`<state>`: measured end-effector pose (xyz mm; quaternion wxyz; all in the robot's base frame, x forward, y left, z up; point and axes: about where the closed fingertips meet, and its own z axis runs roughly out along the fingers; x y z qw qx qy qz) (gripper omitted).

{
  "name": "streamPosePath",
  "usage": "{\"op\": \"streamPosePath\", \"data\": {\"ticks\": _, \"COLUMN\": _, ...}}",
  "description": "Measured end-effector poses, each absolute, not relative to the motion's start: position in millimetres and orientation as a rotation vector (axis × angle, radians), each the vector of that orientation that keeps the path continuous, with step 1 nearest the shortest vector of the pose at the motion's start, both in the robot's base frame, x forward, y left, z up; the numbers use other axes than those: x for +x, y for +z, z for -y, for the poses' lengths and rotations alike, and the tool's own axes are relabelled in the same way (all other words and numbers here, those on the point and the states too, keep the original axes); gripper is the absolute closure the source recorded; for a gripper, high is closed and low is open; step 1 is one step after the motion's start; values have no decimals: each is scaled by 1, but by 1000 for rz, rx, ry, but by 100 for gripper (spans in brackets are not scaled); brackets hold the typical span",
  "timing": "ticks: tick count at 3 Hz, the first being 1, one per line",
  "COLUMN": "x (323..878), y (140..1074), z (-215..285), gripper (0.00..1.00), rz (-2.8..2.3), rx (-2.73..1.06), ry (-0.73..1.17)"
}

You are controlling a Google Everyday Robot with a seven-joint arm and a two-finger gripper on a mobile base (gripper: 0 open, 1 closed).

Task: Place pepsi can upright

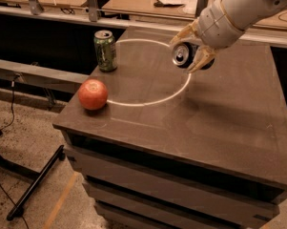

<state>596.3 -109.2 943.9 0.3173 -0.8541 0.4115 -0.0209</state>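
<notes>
The gripper (187,53) is clamped on the pepsi can (181,55), holding it sideways in the air above the table (219,128), at the white ring's right edge. If it lets go before the wrist turns, the can lands flat and could roll towards the green can (105,50), the apple (93,94), or off the edge.

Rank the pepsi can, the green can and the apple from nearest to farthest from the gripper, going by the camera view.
1. pepsi can: held on its side in the gripper, which is shut on it above the middle of the table.
2. green can: upright at the table's far left edge.
3. apple: by the left edge, closer to the front.
</notes>
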Motion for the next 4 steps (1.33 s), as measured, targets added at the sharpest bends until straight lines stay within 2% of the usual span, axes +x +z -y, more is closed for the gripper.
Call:
{"op": "streamPosePath", "data": {"ticks": 2, "x": 583, "y": 967, "z": 95, "gripper": 100, "rz": -1111, "rx": -2173, "ry": 59}}
{"op": "streamPosePath", "data": {"ticks": 4, "x": 540, "y": 1017, "z": 80, "gripper": 100, "rz": -1238, "rx": -1864, "ry": 324}}
